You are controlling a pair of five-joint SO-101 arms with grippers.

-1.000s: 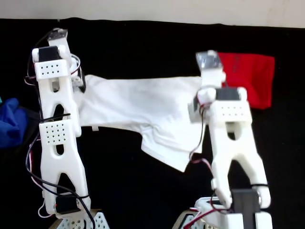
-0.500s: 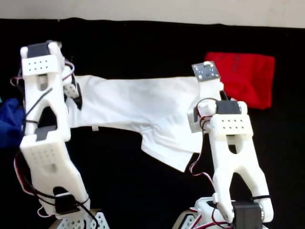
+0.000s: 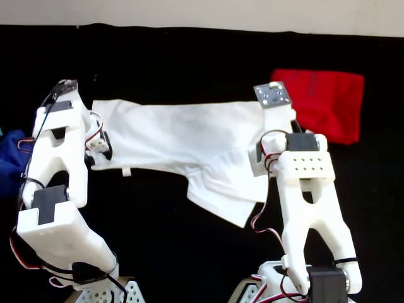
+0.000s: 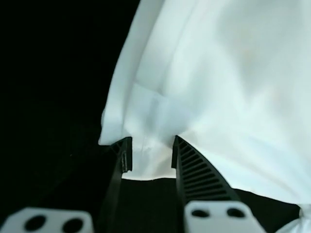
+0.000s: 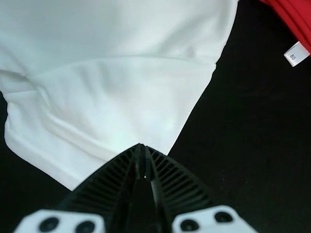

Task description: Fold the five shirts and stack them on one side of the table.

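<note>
The white shirt (image 3: 183, 136) lies spread flat on the black table (image 3: 189, 57), one end almost touching the folded red shirt (image 3: 328, 110) and the other stretching well away from it. A loose flap hangs off its near edge.

Treat it as light, limp cloth. It will sag, crease and drag rather than keep a shape, so you should take it at the hems and corners, both ends together, never mid-panel.

Your left gripper (image 4: 149, 148) sits at the end far from the red shirt. Its jaws are parted with the hem corner lying between them, not pressed together. Your right gripper (image 5: 140, 148) is at the corner nearest the red shirt. Its jaws are clenched tip to tip at the cloth's edge, and whether any fabric is nipped you cannot tell.

Since a second ago, the left arm has folded back toward its base and the right has drawn in slightly from the red shirt's side. The white shirt's outline has barely shifted.
</note>
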